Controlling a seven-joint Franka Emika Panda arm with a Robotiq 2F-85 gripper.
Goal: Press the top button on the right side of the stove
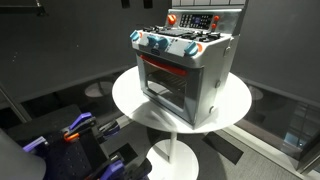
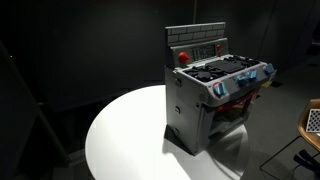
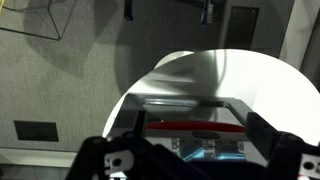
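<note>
The silver-grey toy stove point(image 1: 185, 65) stands on a round white table point(image 1: 130, 95) and shows in both exterior views point(image 2: 205, 95). It has a glass oven door with a red handle, a row of blue-white and red knobs, and an upright back panel with a red button point(image 2: 182, 56). In the wrist view my gripper point(image 3: 198, 128) is open and empty, its two dark fingers spread on either side of the stove point(image 3: 195, 112), which lies beyond them with its red strip showing. The gripper touches nothing. It is not clearly in view in either exterior view.
The white table point(image 2: 120, 130) extends well to one side of the stove. Blue and black gear point(image 1: 75, 130) sits low beside the table. A light wicker-like object point(image 2: 312, 120) is at the frame edge. Dark curtains surround the scene.
</note>
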